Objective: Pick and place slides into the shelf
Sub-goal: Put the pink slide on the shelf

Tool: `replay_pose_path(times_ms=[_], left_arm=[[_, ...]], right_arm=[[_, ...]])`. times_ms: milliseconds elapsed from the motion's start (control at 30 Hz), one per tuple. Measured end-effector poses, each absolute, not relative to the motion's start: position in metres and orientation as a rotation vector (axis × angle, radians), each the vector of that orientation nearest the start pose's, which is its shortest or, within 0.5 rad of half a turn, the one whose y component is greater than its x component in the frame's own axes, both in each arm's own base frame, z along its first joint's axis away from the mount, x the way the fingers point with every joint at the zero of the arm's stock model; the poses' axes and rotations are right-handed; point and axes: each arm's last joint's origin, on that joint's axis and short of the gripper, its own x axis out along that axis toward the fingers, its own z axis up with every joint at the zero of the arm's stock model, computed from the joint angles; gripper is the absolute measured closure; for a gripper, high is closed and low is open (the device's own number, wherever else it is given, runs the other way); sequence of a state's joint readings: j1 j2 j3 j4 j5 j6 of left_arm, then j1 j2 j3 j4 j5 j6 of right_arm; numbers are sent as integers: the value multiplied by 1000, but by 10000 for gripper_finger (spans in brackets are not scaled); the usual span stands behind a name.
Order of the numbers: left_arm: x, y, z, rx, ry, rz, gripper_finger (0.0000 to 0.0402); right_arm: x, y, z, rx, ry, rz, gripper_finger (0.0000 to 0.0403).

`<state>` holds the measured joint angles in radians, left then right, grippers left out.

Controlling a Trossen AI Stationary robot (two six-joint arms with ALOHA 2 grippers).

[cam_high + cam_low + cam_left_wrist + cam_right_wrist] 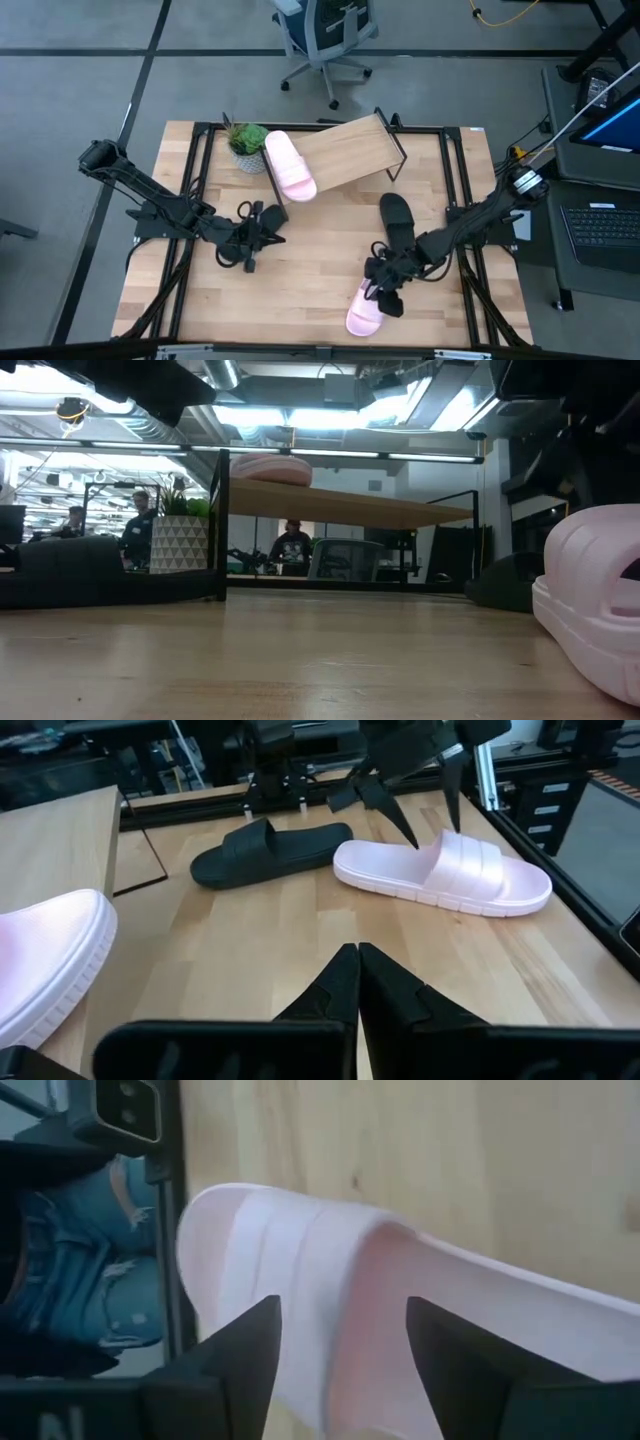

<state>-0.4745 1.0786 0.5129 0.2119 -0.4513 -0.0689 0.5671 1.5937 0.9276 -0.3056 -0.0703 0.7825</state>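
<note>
A pale pink slide [365, 312] lies near the table's front edge, right of the middle. My right gripper [385, 288] hangs open just above it, a finger on each side of its strap [330, 1250]; I see no touch. A black slide [396, 213] lies flat just beyond it. A second pink slide [288, 166] rests on the left end of the slanted wooden shelf [352, 150] at the far middle. My left gripper [270, 225] is shut and holds nothing, over the table left of the middle.
A small potted plant [247, 140] stands at the shelf's left end. The shelf's board to the right of the pink slide is bare. Black frame rails [190, 190] run along both table sides. People sit in the room beyond the table [292, 545].
</note>
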Motion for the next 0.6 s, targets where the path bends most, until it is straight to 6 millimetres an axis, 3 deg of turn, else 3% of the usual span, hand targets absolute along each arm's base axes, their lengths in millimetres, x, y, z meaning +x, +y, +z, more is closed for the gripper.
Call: replay_pose_path(times_ms=[367, 600], left_arm=[[203, -91, 223, 90, 320, -23, 397], [202, -93, 223, 92, 319, -34, 397]], right_arm=[[268, 175, 172, 489, 1130, 239, 191], [267, 175, 171, 483, 1147, 234, 223]])
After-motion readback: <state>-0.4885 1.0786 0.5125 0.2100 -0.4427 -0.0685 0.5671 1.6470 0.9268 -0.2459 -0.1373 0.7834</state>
